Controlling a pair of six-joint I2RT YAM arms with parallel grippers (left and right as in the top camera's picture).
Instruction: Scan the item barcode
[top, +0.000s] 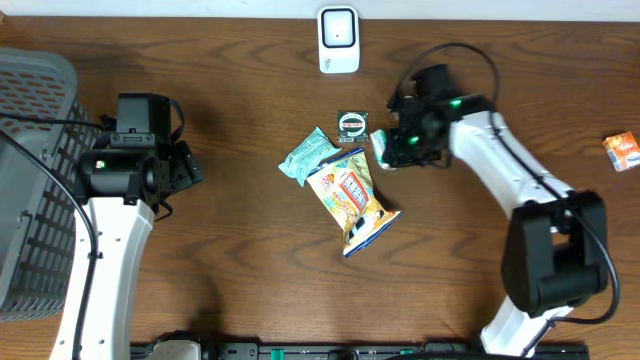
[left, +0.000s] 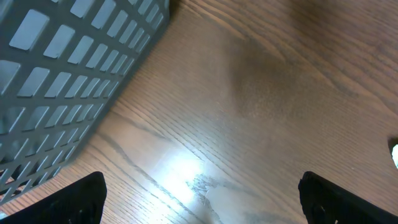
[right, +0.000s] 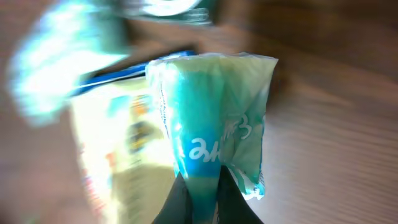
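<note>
The wooden table (top: 250, 290) is carrying everything. The largest thing on it is the grey mesh basket (top: 35, 180), which is sitting at the far left edge. Its inside is partly out of frame, so I cannot tell what it is holding. In the left wrist view, only its grid wall (left: 56, 74) is showing.

The left gripper (top: 185, 165) is hovering just beside the basket. Its fingers are standing wide apart over bare wood (left: 202, 199) and gripping nothing.

A yellow snack bag (top: 355, 205) is lying flat near the table's middle. The white scanner (top: 338, 38) is standing at the back edge, well apart from it. A crumpled teal packet (top: 310, 155) is lying against the snack bag's upper left corner. A small dark square item (top: 352, 123) is resting just behind the bag. A small orange item (top: 622, 150) is sitting alone at the far right.

The right gripper (top: 386, 150) is reaching in just to the right of the snack bag's top, with its fingers (right: 180, 202) closed on the teal sachet (top: 378, 142). In the right wrist view, the gripper (right: 202, 196) is pinching the sachet (right: 214, 124) by its lower end. The sachet is standing up from that grip, teal with pale green edges and white script. Its top seam is showing flat and crimped. No barcode is readable on the face in view. The background there is blurring.
</note>
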